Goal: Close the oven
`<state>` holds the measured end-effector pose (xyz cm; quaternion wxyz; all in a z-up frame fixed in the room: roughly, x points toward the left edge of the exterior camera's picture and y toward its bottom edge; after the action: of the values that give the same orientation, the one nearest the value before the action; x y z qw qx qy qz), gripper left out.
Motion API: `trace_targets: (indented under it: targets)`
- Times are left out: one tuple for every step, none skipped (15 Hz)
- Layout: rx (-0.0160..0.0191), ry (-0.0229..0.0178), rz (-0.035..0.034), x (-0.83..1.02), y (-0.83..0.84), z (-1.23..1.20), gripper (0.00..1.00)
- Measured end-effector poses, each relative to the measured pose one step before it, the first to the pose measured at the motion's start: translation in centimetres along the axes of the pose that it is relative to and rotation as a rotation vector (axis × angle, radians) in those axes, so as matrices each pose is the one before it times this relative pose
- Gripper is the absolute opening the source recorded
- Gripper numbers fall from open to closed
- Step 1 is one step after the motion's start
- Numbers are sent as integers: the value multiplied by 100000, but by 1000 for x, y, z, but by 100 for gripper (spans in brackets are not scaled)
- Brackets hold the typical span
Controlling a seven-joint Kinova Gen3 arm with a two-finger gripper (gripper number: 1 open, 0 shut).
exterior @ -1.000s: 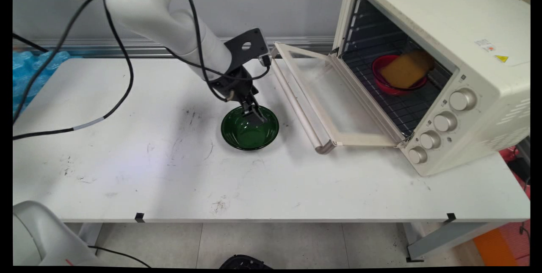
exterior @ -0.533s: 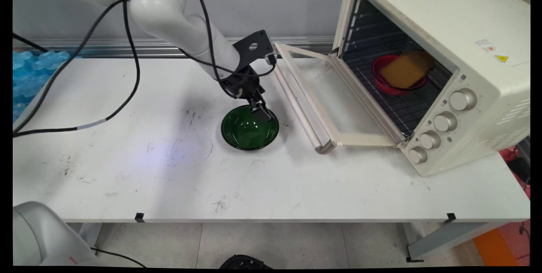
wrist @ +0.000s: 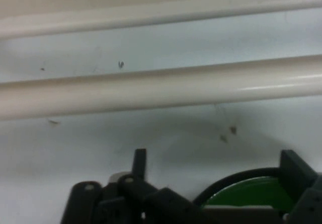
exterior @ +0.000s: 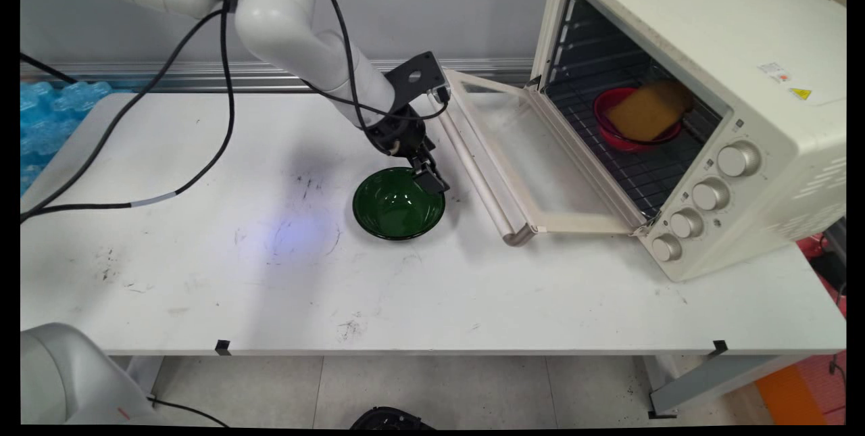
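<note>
Reaching down from the upper left, the white Kinova arm (exterior: 304,30) sets its black gripper (exterior: 430,179) at the far right rim of a dark green glass bowl (exterior: 395,209) that stands upright near the middle of the white table (exterior: 270,287). In the hand view one finger (wrist: 297,176) stands just outside the bowl's rim, with the bowl's green inside (wrist: 251,194) showing beside it; whether the fingers are pinching the rim or standing apart cannot be told. Just right of the bowl, the cream toaster oven (exterior: 709,84) stands with its glass door (exterior: 534,159) dropped fully open, the door's rounded handle (exterior: 476,172) lying close to the gripper. Inside, on the wire rack (exterior: 628,172), sits a red bowl (exterior: 625,138) with a tan slab of bread (exterior: 649,111) resting across it. Black cables (exterior: 203,118) hang from the arm over the table's left half.
</note>
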<state>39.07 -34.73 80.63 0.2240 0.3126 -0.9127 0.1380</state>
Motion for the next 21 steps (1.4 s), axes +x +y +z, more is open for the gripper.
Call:
trace_targets:
  targets:
    - [-484, 403, -251, 28, -151, 355, 100]
    - [-365, 584, -187, 44, -143, 272, 0]
    - [-382, 638, -176, 51, -160, 294, 0]
    - [-339, 513, 2, 34, -168, 290, 0]
    - [-231, 379, 74, 4, -143, 220, 0]
    - [-242, 423, 146, 0, -164, 239, 0]
    - [-178, 375, 231, 4, -140, 192, 0]
    - [-202, 374, 260, 5, -149, 210, 0]
    - [-169, 276, 227, 0, -125, 169, 0]
    - [-159, 308, 236, -5, -137, 164, 0]
    - [-88, 231, 134, -22, -114, 119, 0]
    - [-21, 127, 105, -13, -72, 72, 0]
    - [-56, 176, 120, -28, -103, 108, 0]
    - [-76, 157, 141, -13, -67, 91, 0]
    - [-18, 143, 159, -18, -71, 88, 0]
    - [-29, 94, 101, -19, -50, 72, 0]
    - [3, 207, 195, -21, -73, 105, 0]
    - [51, 245, 180, -23, -76, 126, 0]
    - [30, 305, 93, -12, -56, 131, 0]
    - [47, 271, -22, -24, -43, 111, 0]
    - [52, 388, -147, -24, -43, 127, 0]
